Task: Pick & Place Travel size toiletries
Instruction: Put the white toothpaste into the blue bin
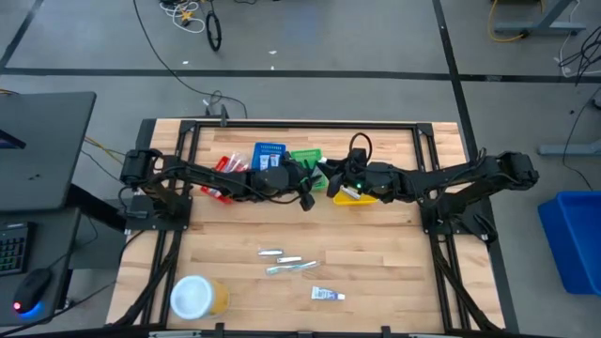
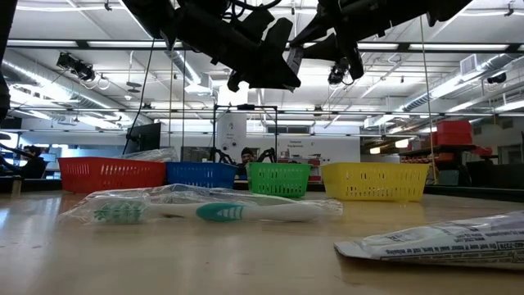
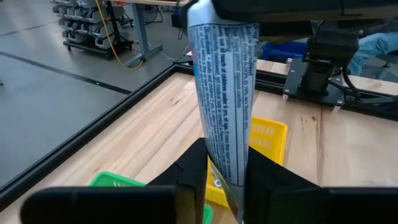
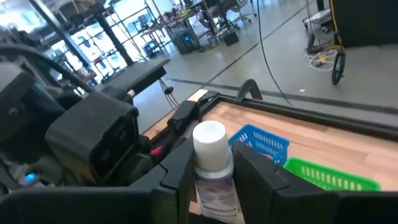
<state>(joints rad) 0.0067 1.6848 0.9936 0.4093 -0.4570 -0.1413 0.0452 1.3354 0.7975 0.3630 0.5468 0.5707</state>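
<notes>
Silvery tube [image 3: 225,99], standing above the yellow bin [image 3: 264,140] in the left wrist view, carries dense small print; only fragments read, like "children under 6 yrs of age". Print on the flat tube [image 2: 442,242] unreadable.

We saw the right gripper [image 4: 211,177] clamped on a white-capped tube [image 4: 211,163], with the blue bin [image 4: 264,144] and green bin [image 4: 326,177] on the table [image 4: 336,140] beyond.
</notes>
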